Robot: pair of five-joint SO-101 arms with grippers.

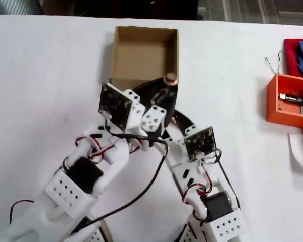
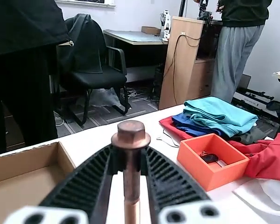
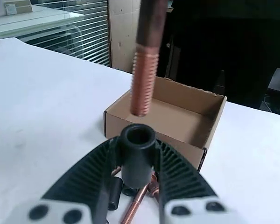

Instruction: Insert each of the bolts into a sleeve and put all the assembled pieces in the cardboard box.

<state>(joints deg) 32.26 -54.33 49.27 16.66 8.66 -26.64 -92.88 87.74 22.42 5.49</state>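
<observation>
My left gripper [image 2: 130, 153] is clamped on a copper bolt [image 2: 130, 135], with the head up and the shank hanging between the jaws. My right gripper [image 3: 136, 145] grips a black sleeve [image 3: 137, 165] upright, its bore facing up. The bolt's threaded tip hangs just above that bore, not yet inside it. Both meet at the near right corner of the cardboard box [image 1: 141, 55], which stands by the far edge of the surface [image 1: 50, 65]. Beneath the right gripper lie loose bolts [image 3: 132, 211] and spare sleeves [image 3: 113, 198]. An orange box [image 1: 288, 108] sits at the right edge.
</observation>
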